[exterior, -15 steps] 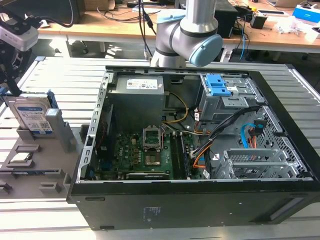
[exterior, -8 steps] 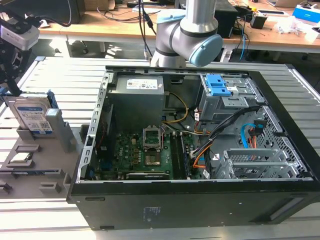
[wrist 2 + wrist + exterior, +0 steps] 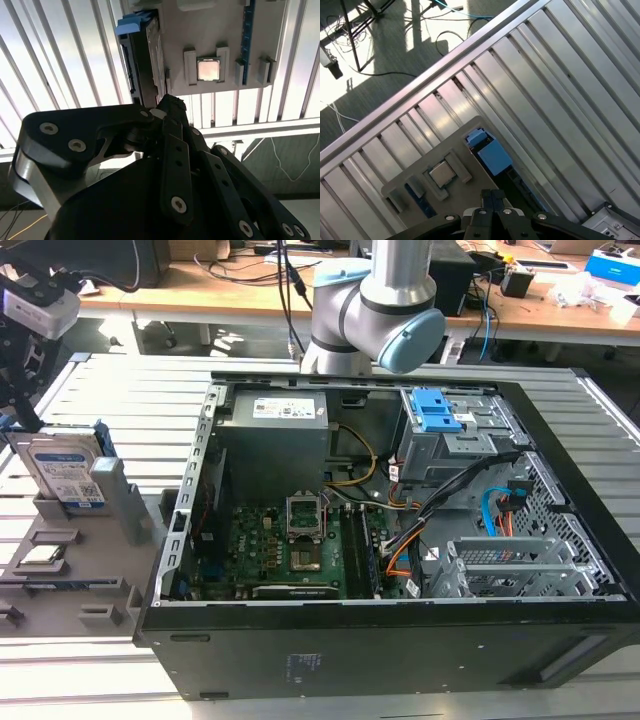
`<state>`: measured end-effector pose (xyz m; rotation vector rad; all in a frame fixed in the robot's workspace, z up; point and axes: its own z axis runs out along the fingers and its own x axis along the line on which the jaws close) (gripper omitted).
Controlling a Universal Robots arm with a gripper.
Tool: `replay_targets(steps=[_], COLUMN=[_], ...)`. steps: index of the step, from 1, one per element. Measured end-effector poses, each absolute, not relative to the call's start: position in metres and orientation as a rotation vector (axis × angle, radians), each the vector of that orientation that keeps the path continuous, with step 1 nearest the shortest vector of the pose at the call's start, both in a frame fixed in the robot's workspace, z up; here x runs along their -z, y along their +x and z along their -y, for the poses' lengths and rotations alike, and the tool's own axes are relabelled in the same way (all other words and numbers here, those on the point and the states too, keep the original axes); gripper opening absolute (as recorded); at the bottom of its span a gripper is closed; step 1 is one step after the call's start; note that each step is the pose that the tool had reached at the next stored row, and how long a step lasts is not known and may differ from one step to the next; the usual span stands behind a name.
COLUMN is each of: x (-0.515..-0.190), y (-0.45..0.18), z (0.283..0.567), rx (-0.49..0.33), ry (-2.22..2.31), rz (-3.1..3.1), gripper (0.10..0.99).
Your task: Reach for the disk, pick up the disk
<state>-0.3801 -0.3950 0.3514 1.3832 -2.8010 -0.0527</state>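
One chip (image 3: 441,174) sits beside the upright disk (image 3: 65,475), the clenched, empty end effector (image 3: 492,196) close by.

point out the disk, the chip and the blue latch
disk (image 3: 65,478), exterior view, on its label
chip (image 3: 208,69), second wrist view, centre of its top face
blue latch (image 3: 437,412), exterior view, middle of the plastic

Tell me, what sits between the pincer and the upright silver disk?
Nothing. In the second wrist view the pincer sits right by the edge of the disk, with no object between them.
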Motion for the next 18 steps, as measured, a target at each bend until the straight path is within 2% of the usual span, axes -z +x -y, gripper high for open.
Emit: replay_targets(steps=[18], x=[-0.3514], y=[-0.3801], z=[0.3950], rx=[0.050], ry=[1.620], rz=[2.668], gripper=[0.106])
